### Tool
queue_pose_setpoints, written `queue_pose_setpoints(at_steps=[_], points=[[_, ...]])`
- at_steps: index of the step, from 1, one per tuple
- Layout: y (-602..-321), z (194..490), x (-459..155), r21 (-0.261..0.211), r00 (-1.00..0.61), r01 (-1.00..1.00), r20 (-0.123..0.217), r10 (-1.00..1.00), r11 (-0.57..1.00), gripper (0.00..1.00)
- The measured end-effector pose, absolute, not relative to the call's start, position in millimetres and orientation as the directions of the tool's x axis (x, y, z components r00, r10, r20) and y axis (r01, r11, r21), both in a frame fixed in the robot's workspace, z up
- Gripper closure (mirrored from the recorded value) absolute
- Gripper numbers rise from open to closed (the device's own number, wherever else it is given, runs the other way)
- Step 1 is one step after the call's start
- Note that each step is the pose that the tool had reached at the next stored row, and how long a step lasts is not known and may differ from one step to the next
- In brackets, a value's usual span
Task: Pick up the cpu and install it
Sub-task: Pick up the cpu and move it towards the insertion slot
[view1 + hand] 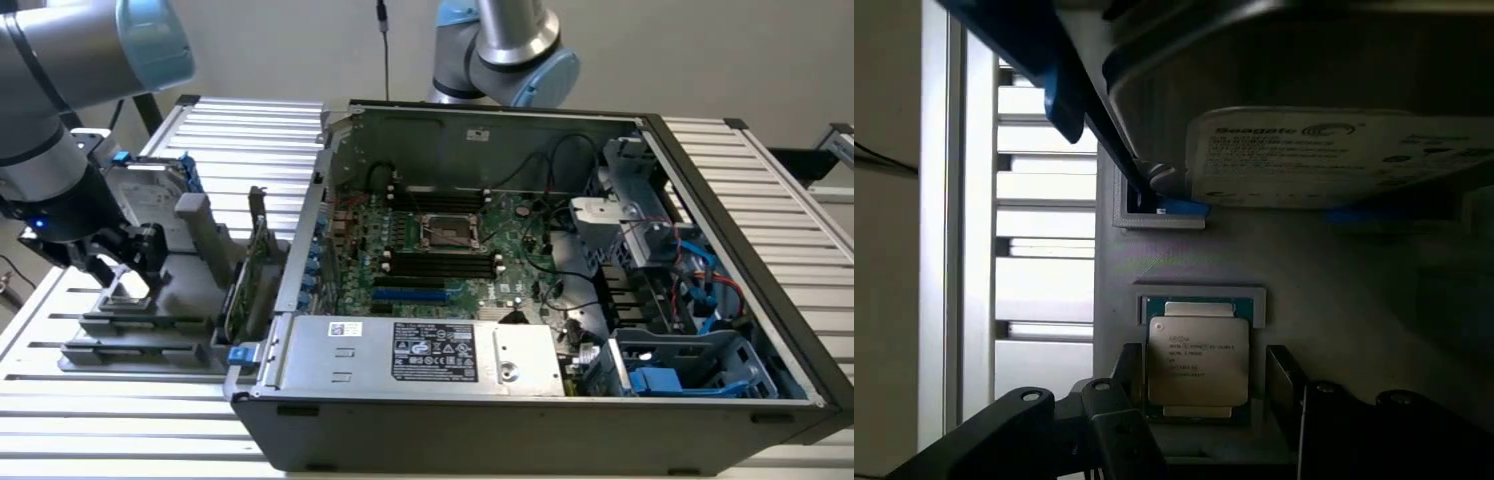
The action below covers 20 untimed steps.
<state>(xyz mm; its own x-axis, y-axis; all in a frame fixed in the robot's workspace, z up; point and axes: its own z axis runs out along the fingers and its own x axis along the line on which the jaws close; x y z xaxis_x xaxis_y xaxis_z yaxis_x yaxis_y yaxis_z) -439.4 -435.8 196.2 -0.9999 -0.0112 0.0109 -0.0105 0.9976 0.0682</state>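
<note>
Over the grey holder's (147, 330) left edge, I have the gripper (120, 272) spread wide astride the cpu (1196, 360), which lies unheld in its recess. Pick step; gripping calls for fingers (1282, 378) square on its sides.

Arm (80, 40) is silver-grey alu tube w/ fat round joints capped in light blue plastic; far from the jaws there's a 2nd joint (514, 60), same silver & blue. Nearer the jaws the body goes matt blk: a chunky wrist block (67, 200) w/ a small blue LED (34, 222) glowing on it. Gripper (127, 285) is all blk too: flat-sided fingers (1284, 380), and behind the jaws linkage bars (1004, 430) w/ round pivot pins (1032, 397).
</note>
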Motion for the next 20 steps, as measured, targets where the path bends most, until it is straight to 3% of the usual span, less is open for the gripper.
queue_pose_setpoints(at_steps=[20], points=[[-438.7,191.5,-438.4,0.068,-1.0,-0.009,0.026,-0.01,0.998,0.39]])
